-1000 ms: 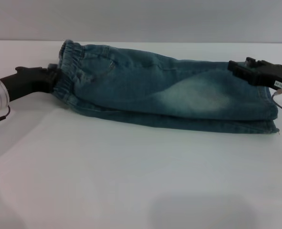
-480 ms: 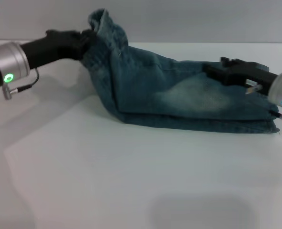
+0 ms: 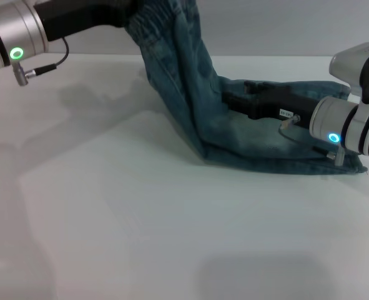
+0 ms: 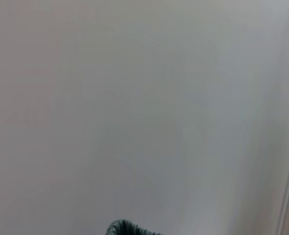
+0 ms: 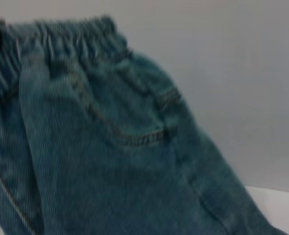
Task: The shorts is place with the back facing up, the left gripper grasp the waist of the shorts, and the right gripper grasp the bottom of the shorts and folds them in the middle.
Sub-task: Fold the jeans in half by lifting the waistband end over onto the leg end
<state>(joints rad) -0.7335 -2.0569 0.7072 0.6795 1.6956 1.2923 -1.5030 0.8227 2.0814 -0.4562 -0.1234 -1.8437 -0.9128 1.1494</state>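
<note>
- The long blue denim shorts (image 3: 234,128) with faded pale patches lie partly on the plain white table (image 3: 140,225); the end toward the robot's right rests flat, the other end is raised well clear of the surface.
- The left gripper (image 3: 123,14), black jaws on a silver wrist with a green ring light, sits high at the far left of the head view, clamped on the gathered, ruched elastic waist of the shorts (image 3: 162,19), which hangs from it.
- Right wrist view: the ruched waist band (image 5: 66,34) stands upright before the camera, with 1 stitched pocket (image 5: 134,127) below it.
- The right gripper (image 3: 237,100), black jaws with a small white label sticker, lies low over the flat part of the shorts, reaching toward the crease. Its jaws are part open, not closed on cloth.
- The bottom of the shorts (image 3: 353,164), the flat stitched leg hems, rests on the table at the right, under and beyond the right wrist.
- Left wrist view: mostly blank wall, with a sliver of denim at the frame edge.
- Step in hand, as a judgement: the fold itself, waist end being carried over toward the hems.
- Next move likely calls for the left gripper to carry the waist across and lower it onto the hem end, edges aligned, with the right gripper keeping the lower layer from dragging, then clearing out before the waist lands.
</note>
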